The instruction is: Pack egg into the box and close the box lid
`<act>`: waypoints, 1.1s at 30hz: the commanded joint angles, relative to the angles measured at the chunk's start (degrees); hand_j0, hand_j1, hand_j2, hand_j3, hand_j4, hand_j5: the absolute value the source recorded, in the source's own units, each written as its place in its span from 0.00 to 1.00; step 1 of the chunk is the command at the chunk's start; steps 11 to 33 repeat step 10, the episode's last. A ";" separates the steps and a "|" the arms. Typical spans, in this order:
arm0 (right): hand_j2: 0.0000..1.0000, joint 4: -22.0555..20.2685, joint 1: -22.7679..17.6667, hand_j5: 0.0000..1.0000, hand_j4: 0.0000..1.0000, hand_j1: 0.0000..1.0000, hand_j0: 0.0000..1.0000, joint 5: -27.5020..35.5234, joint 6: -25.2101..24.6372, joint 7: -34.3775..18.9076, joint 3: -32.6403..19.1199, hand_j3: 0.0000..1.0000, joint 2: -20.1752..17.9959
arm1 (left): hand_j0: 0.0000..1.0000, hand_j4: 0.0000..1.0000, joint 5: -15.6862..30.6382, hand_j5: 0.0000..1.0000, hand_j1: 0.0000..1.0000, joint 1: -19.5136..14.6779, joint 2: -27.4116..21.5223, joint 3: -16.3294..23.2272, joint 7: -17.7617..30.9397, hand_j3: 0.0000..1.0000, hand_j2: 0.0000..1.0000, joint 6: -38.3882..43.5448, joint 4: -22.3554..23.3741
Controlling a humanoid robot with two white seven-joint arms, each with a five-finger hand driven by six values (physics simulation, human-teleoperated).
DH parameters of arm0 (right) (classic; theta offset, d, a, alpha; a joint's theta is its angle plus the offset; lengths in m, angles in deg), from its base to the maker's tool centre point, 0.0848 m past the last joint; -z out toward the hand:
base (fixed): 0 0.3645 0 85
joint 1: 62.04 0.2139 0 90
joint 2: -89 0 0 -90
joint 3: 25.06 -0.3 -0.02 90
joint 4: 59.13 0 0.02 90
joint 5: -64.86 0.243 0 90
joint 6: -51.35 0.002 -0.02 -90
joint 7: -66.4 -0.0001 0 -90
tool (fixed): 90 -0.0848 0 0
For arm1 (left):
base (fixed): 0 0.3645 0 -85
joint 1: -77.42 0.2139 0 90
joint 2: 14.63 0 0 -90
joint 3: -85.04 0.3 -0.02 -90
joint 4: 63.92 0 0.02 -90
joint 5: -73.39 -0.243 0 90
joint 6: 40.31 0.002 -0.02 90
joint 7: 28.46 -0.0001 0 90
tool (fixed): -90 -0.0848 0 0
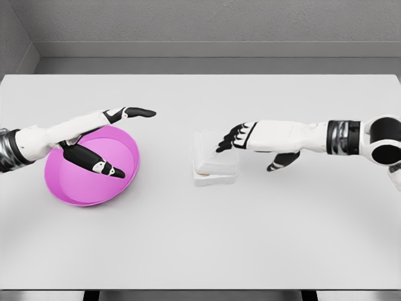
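A wide white table fills almost the whole view, with a grey floor strip and a pale grey wall beyond its far edge. On its left half sits a round pink bowl. The left hand hangs over the bowl, fingers spread and relaxed: the index points right past the bowl's far rim, the thumb angles down into the bowl, and it holds nothing. Near the table's middle lies the white box, its lid down and sitting slightly askew on the base. The right hand reaches in from the right, its dark fingertips over the box's far right corner, fingers loosely extended and gripping nothing, thumb hanging down just right of the box. No egg can be made out anywhere.
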 commanded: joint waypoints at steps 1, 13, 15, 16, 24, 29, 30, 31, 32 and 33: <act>1.00 0.89 0.09 1.00 1.00 1.00 1.00 0.26 -0.16 0.02 0.17 1.00 1.03 | 1.00 1.00 0.42 1.00 1.00 0.00 -0.08 -0.02 -0.02 1.00 1.00 0.14 0.39; 1.00 4.75 2.20 1.00 1.00 1.00 1.00 0.35 0.02 0.02 -6.34 1.00 -6.79 | 1.00 1.00 0.42 1.00 1.00 -0.26 0.27 0.07 -0.02 1.00 1.00 0.14 0.74; 1.00 4.75 2.20 1.00 1.00 1.00 1.00 0.35 0.02 0.02 -6.34 1.00 -6.79 | 1.00 1.00 0.42 1.00 1.00 -0.26 0.27 0.07 -0.02 1.00 1.00 0.14 0.74; 1.00 4.75 2.20 1.00 1.00 1.00 1.00 0.35 0.02 0.02 -6.34 1.00 -6.79 | 1.00 1.00 0.42 1.00 1.00 -0.26 0.27 0.07 -0.02 1.00 1.00 0.14 0.74; 1.00 4.75 2.20 1.00 1.00 1.00 1.00 0.35 0.02 0.02 -6.34 1.00 -6.79 | 1.00 1.00 0.42 1.00 1.00 -0.26 0.27 0.07 -0.02 1.00 1.00 0.14 0.74; 1.00 4.75 2.20 1.00 1.00 1.00 1.00 0.35 0.02 0.02 -6.34 1.00 -6.79 | 1.00 1.00 0.42 1.00 1.00 -0.26 0.27 0.07 -0.02 1.00 1.00 0.14 0.74; 1.00 4.75 2.20 1.00 1.00 1.00 1.00 0.35 0.02 0.02 -6.34 1.00 -6.79 | 1.00 1.00 0.42 1.00 1.00 -0.26 0.27 0.07 -0.02 1.00 1.00 0.14 0.74; 1.00 4.75 2.20 1.00 1.00 1.00 1.00 0.35 0.02 0.02 -6.34 1.00 -6.79 | 1.00 1.00 0.42 1.00 1.00 -0.26 0.27 0.07 -0.02 1.00 1.00 0.14 0.74; 1.00 4.75 2.20 1.00 1.00 1.00 1.00 0.35 0.02 0.02 -6.34 1.00 -6.79 | 1.00 1.00 0.42 1.00 1.00 -0.26 0.27 0.07 -0.02 1.00 1.00 0.14 0.74; 1.00 4.75 2.20 1.00 1.00 1.00 1.00 0.35 0.02 0.02 -6.34 1.00 -6.79 | 1.00 1.00 0.42 1.00 1.00 -0.26 0.27 0.07 -0.02 1.00 1.00 0.14 0.74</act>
